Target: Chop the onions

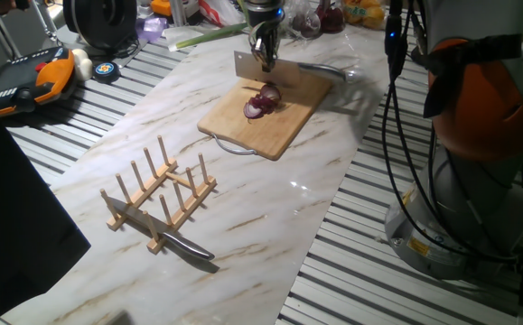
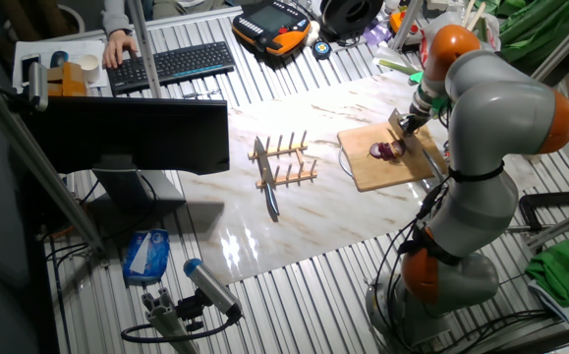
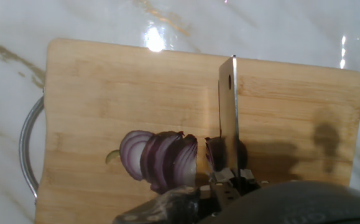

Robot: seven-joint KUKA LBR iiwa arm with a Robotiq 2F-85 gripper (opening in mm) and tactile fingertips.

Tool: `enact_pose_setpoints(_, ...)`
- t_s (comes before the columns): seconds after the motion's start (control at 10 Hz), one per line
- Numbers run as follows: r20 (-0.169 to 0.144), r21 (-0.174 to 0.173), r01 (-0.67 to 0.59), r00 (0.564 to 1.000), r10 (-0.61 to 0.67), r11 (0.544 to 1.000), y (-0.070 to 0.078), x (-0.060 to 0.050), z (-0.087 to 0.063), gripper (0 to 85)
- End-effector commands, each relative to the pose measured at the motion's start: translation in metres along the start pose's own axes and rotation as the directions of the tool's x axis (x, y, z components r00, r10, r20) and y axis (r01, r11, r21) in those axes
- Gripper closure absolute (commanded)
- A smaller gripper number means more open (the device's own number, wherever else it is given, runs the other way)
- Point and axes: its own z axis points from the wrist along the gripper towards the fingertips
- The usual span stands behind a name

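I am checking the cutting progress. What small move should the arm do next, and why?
Probably lift the cleaver and shift it toward the sliced side: the gripper holds it over the onion, with a piece beside the blade.

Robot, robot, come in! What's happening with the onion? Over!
Gripper shut on cleaver. Onion partly sliced on cutting board, blade just above unsliced piece. Nothing in the way.

Onions (image 3: 161,160) on board (image 3: 105,93), under cleaver (image 3: 229,118)
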Motion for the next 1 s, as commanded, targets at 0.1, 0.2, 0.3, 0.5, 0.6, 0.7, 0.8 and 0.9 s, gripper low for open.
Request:
enact_pose_setpoints(0.1,0.003,0.000,0.000,1.000,0.000,1.000,0.0003,-0.0002,0.0010,84.3)
enact_pose_setpoints(0.2,0.006,0.002,0.002,1.000,-0.002,1.000,0.0000,-0.0005,0.0024,84.3)
enact_pose_setpoints(0.3,0.009,0.002,0.002,1.000,-0.002,1.000,-0.0004,-0.0007,0.0037,84.3)
enact_pose_setpoints(0.5,0.019,0.000,0.003,1.000,-0.003,1.000,-0.0009,-0.0015,0.0058,84.3)
enact_pose_setpoints(0.6,0.025,-0.001,0.003,1.000,-0.003,1.000,-0.0011,-0.0015,0.0066,84.3)
enact_pose_setpoints(0.7,0.028,-0.002,0.003,1.000,-0.003,1.000,-0.0013,-0.0016,0.0069,84.3)
enact_pose_setpoints(0.8,0.031,-0.002,0.003,1.000,-0.003,1.000,-0.0014,-0.0016,0.0072,84.3)
enact_pose_setpoints(0.9,0.034,-0.002,0.003,0.999,-0.003,1.000,-0.0021,-0.0012,0.0077,84.3)
